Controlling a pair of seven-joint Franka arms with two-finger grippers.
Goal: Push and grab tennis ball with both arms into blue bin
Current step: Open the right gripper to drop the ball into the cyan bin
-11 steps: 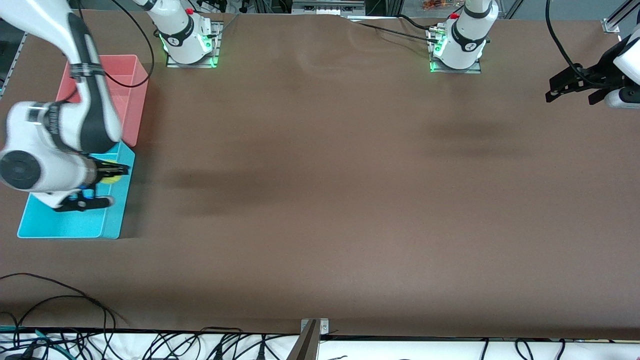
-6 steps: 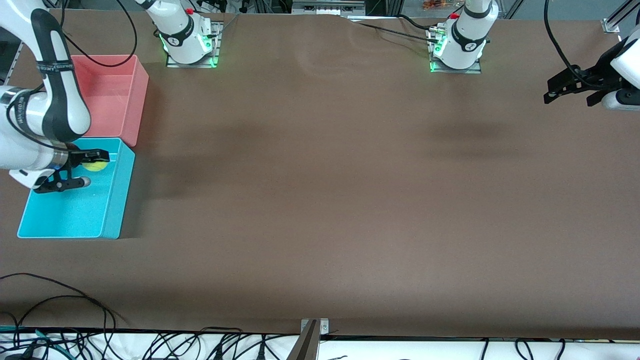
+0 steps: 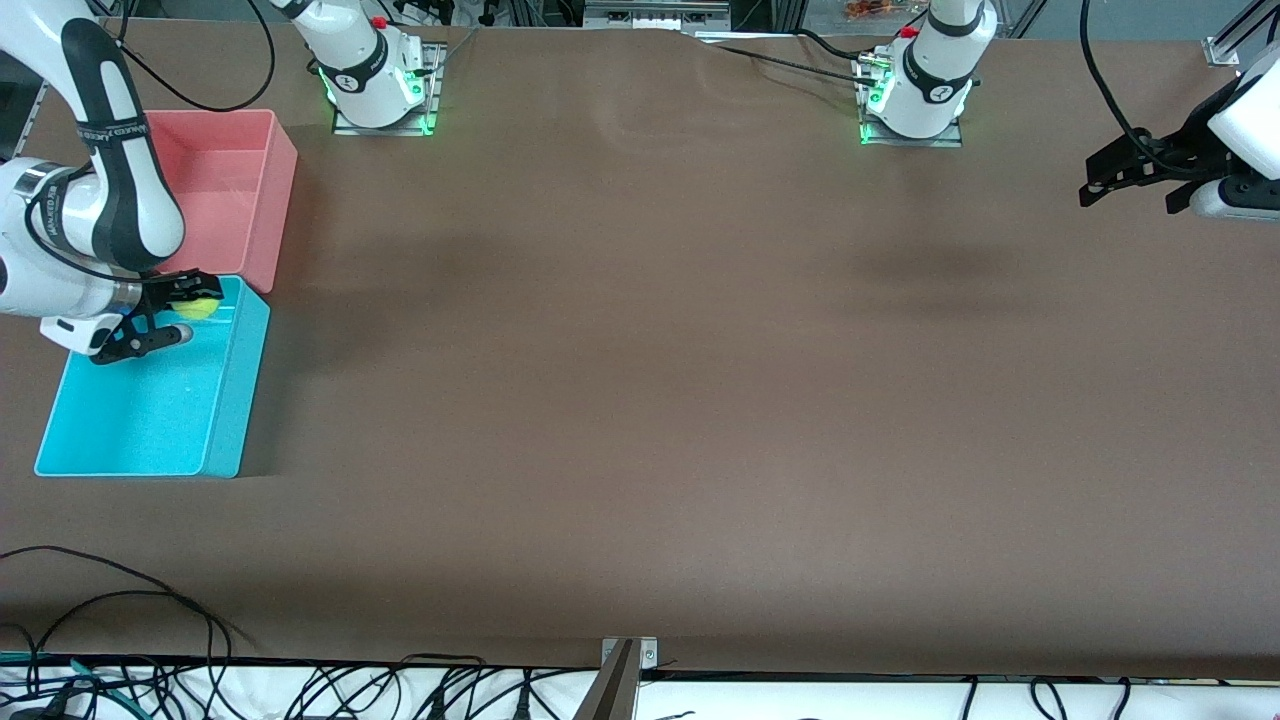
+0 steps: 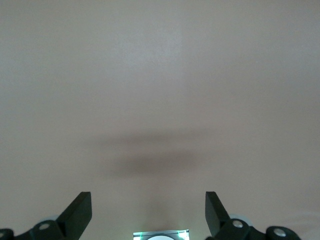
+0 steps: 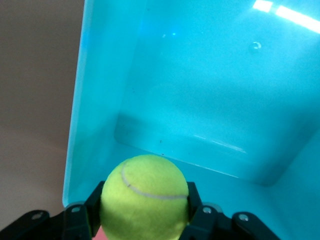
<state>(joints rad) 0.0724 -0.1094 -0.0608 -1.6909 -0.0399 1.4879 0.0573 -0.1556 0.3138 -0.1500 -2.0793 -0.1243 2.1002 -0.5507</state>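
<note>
My right gripper (image 3: 190,298) jaws clamp the tennis ball (image 5: 144,195) across its middle over the blue bin (image 3: 228,400); it looks light, springy and fuzzy. My left gripper (image 4: 148,214) waits, jaws apart.

Front view high, whole table (image 3: 640,400); wrist views close, downward (right shares bin (image 5: 210,90)).

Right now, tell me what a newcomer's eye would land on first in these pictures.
The yellow-green tennis ball, clamped in the right gripper, hangs over the blue bin at the right arm's end of the table. A pink bin sits beside it, farther from the front camera. The left gripper waits open over the bare brown table at the left arm's end.
</note>
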